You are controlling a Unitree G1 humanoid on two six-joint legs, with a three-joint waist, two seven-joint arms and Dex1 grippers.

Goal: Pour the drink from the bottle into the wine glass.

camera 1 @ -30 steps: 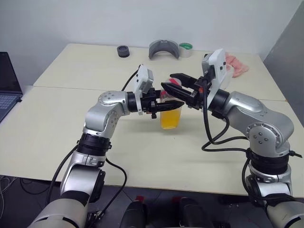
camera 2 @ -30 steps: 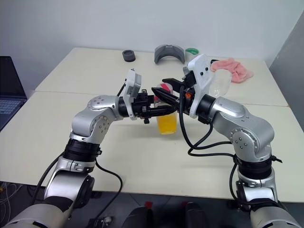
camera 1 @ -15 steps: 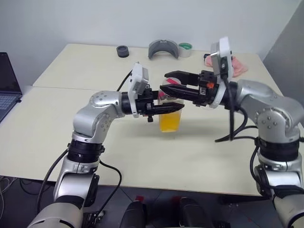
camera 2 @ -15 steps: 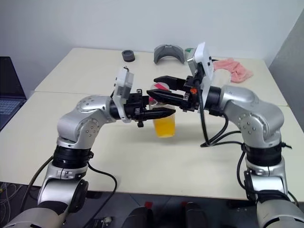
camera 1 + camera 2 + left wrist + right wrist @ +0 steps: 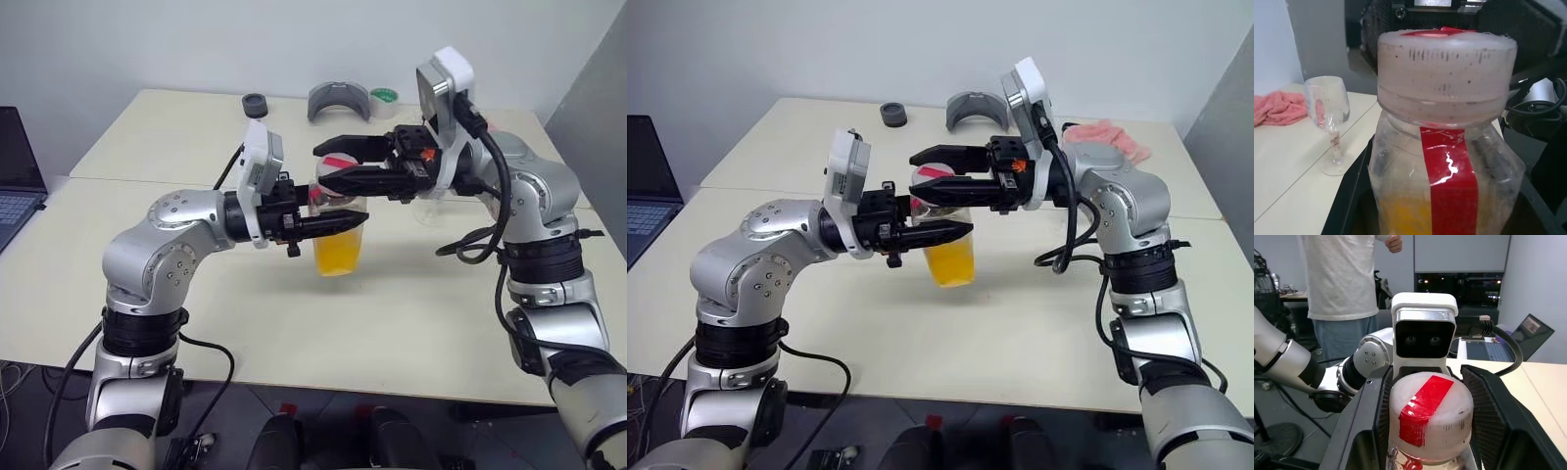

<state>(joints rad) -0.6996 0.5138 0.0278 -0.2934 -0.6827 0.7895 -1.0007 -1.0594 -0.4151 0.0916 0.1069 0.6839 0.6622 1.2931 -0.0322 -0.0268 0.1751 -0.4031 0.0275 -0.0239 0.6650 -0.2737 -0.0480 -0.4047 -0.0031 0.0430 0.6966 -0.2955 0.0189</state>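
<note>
My left gripper (image 5: 355, 220) is shut on the bottle (image 5: 338, 245) just under its neck and holds it upright over the middle of the table. The bottle is clear plastic with a red strip, and the orange drink (image 5: 336, 258) fills its lower half. My right gripper (image 5: 321, 168) reaches in level from the right. It is open, with one finger close on each side of the pinkish-white cap (image 5: 1430, 416). The wine glass (image 5: 1327, 105) stands upright on the table behind the bottle, below my right arm.
A laptop (image 5: 15, 176) sits at the left edge. At the table's far side are a black round piece (image 5: 255, 105), a grey curved object (image 5: 338, 101), a tape roll (image 5: 382, 97) and a pink cloth (image 5: 1107, 142). A person (image 5: 1342, 279) stands beyond my left arm.
The left arm has drawn the bottle up and towards the near left. The right gripper has swung round to point left and now straddles the cap.
</note>
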